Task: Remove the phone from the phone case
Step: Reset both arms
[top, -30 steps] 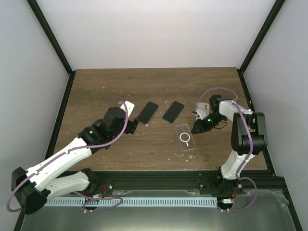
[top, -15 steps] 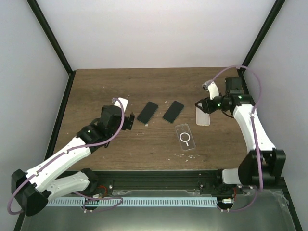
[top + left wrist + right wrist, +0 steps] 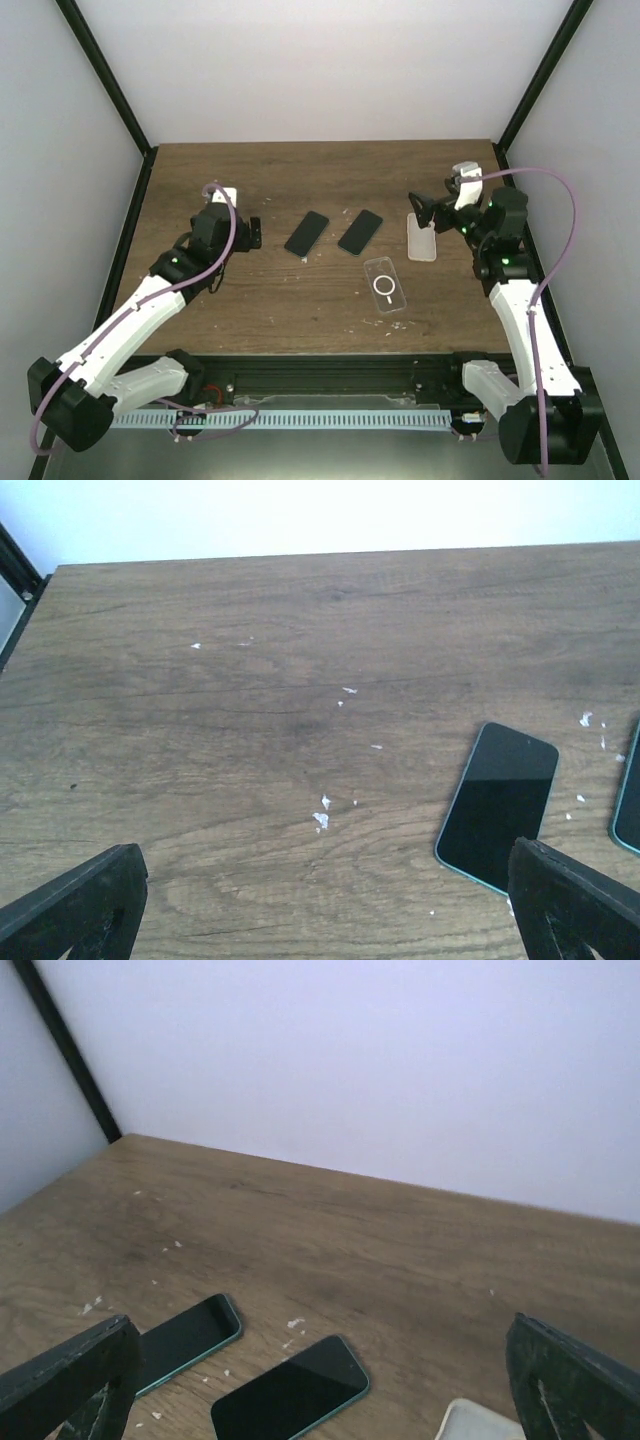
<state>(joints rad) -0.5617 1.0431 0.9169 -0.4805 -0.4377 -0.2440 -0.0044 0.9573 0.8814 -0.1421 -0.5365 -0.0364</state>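
Top external view: nearest lies a clear plastic phone case with a white ring (image 3: 385,285), empty on the brown wooden tabletop (image 3: 300,180); at its eleven o'clock a black teal-edged glass phone (image 3: 360,231), at ten o'clock a second black phone (image 3: 307,233), both bare; at one o'clock a pale translucent case (image 3: 422,237); left jaws and right jaws both stand spread, holding nothing; the phones look stiff, slick and breakable, best pinched across the long edges.

Glossy phone (image 3: 497,805), matt wood tbl (image 3: 250,730)
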